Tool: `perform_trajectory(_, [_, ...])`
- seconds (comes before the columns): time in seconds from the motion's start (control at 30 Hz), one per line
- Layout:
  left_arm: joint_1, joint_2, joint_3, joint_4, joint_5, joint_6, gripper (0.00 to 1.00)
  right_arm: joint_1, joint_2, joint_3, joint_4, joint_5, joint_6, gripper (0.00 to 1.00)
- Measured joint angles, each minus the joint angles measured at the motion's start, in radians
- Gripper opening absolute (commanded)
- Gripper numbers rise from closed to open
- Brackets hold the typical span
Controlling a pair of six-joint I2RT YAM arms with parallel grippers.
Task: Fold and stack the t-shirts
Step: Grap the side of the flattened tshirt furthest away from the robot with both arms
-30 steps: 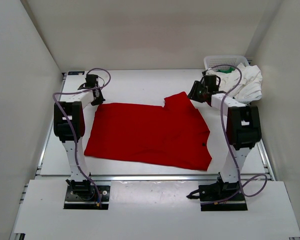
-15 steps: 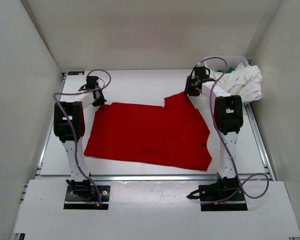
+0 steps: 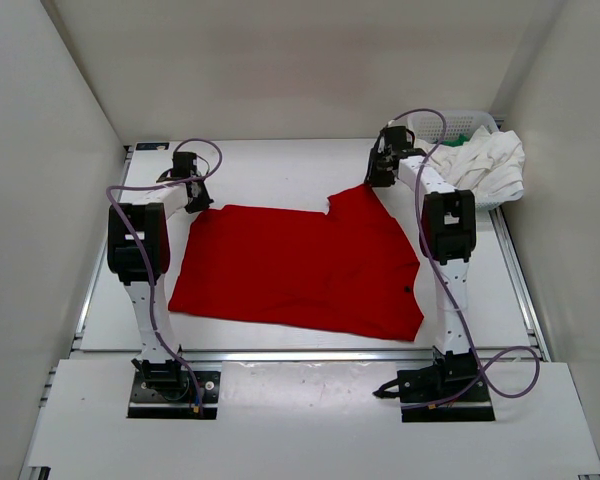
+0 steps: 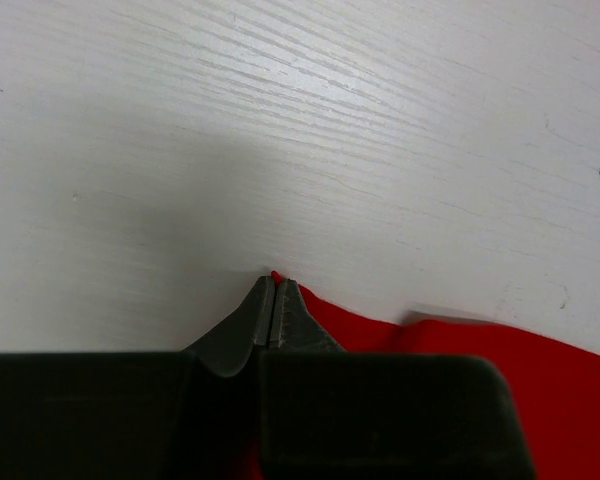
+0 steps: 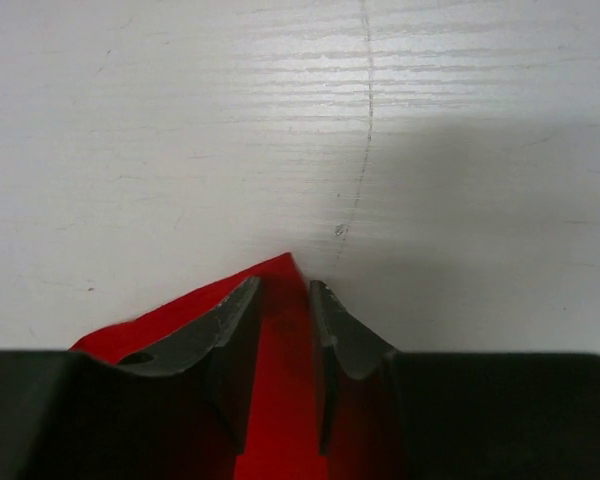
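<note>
Where the red t-shirt (image 3: 295, 265) lies flat mid-bench, its long axis running from left edge to right edge, the whole garment sits nearward of both claws.
- Left gripper (image 4: 273, 300): jaws pressed together, pinching the shirt's far-left corner tip.
- Right gripper (image 5: 280, 300): jaws a narrow gap apart, straddling the far-right peak of cloth, not visibly clamped.
- Reach: each arm is at its own corner; neither is nearer.
- Judged next: right closes.
- Surface: white wood-grain table (image 3: 270, 165); strips of it show beyond the far hem and before the near hem.
- Far-right corner: white t-shirt (image 3: 495, 165) heaped over a mesh basket (image 3: 478, 120), green t-shirt (image 3: 462, 140) just showing.
</note>
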Motion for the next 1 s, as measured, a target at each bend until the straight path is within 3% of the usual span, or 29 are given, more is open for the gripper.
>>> perform_trajectory(0.2, [-0.001, 0.0, 0.0, 0.0, 0.003, 0.0, 0.0, 0.003, 0.01, 0.012, -0.012, -0.012, -0.007, 0.0])
perform_trajectory(0.4, [-0.003, 0.0, 0.0, 0.003, 0.008, -0.007, 0.0, 0.003, -0.01, -0.026, 0.006, -0.019, -0.007, 0.0])
perform_trajectory(0.57, [-0.002, -0.006, -0.019, 0.024, 0.014, -0.013, 0.0, -0.004, -0.188, -0.28, 0.047, -0.04, 0.002, 0.0])
perform_trajectory(0.73, [-0.002, -0.046, -0.065, 0.033, 0.025, -0.023, 0.0, -0.006, -0.466, -0.564, 0.119, -0.056, 0.021, 0.0])
perform_trajectory(1.0, [0.008, -0.223, -0.2, 0.072, 0.039, -0.036, 0.0, -0.002, -0.874, -0.958, 0.213, -0.048, 0.076, 0.0])
